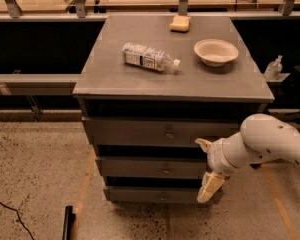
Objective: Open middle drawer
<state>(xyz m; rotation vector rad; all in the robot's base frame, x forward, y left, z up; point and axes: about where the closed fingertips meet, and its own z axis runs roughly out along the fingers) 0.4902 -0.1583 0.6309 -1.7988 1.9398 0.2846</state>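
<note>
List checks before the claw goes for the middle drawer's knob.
1. Middle grey drawer shut, not yet pulled: ok.
2. Its small round metal knob in plain sight, unblocked: ok.
3. White two-finger claw open, holding nothing: ok.
4. Claw lined up with the knob: not ok; it hangs right of it, near the drawer's right end.
5. Claw touching the drawer front: cannot tell.
6. Clear plastic bottle and beige round bowl on top, back from the front edge: ok.

The cabinet top point(110, 79) holds a bottle point(150, 58) up-left of the gripper point(206, 165) (hanging before the middle drawer point(140, 167)), a bowl point(216, 52) above it, a sponge point(180, 24) farther back.
</note>
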